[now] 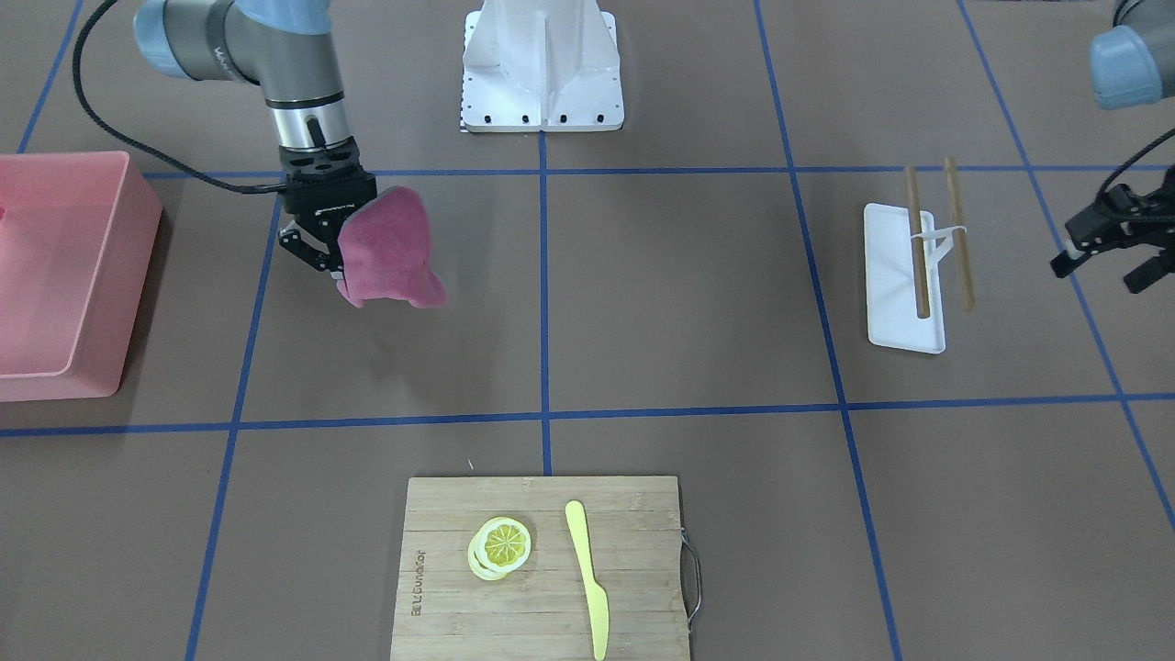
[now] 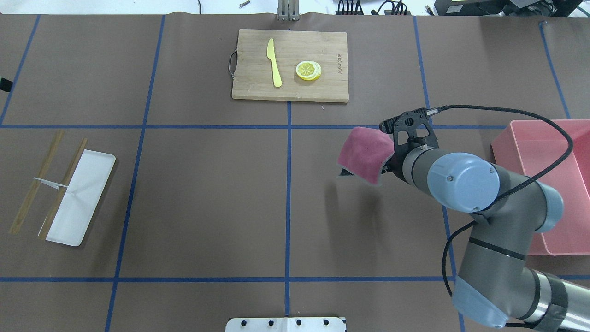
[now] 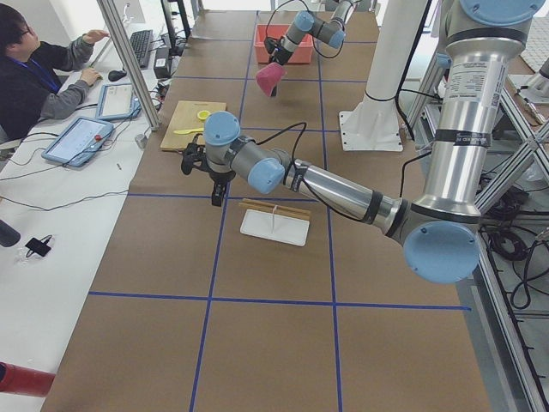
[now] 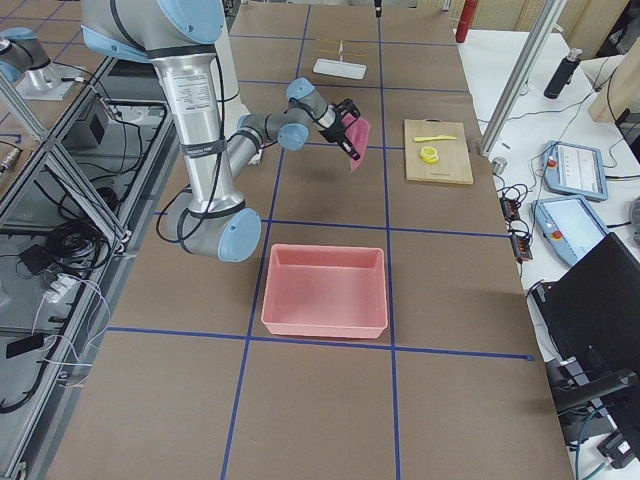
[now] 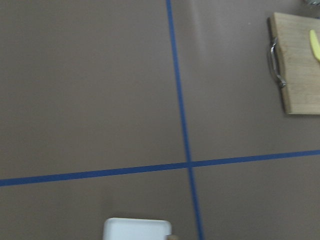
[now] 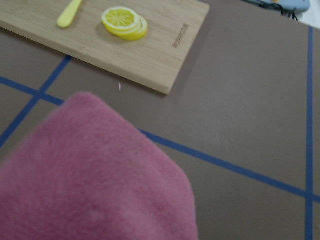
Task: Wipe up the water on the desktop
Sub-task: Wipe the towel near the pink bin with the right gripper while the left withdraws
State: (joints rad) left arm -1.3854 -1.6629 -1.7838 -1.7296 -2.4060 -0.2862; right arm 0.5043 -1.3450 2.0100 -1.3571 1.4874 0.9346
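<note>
The desktop (image 1: 679, 294) is a wide brown surface with a grid of blue tape lines; I can make out no water on it. My right gripper (image 1: 330, 264) is shut on a magenta cloth (image 1: 390, 248) and holds it in the air above the desktop, right of centre in the overhead view (image 2: 364, 154). The cloth fills the lower left of the right wrist view (image 6: 90, 175). My left gripper (image 1: 1106, 257) is open and empty, hovering at the view's right edge, beside the white tray.
A pink bin (image 1: 55, 275) stands by the right arm. A bamboo cutting board (image 1: 542, 569) with lemon slices (image 1: 500, 546) and a yellow knife (image 1: 587, 578) lies on the far side. A white tray (image 1: 895, 285) holds chopsticks. The white robot base (image 1: 542, 69) is at the near edge.
</note>
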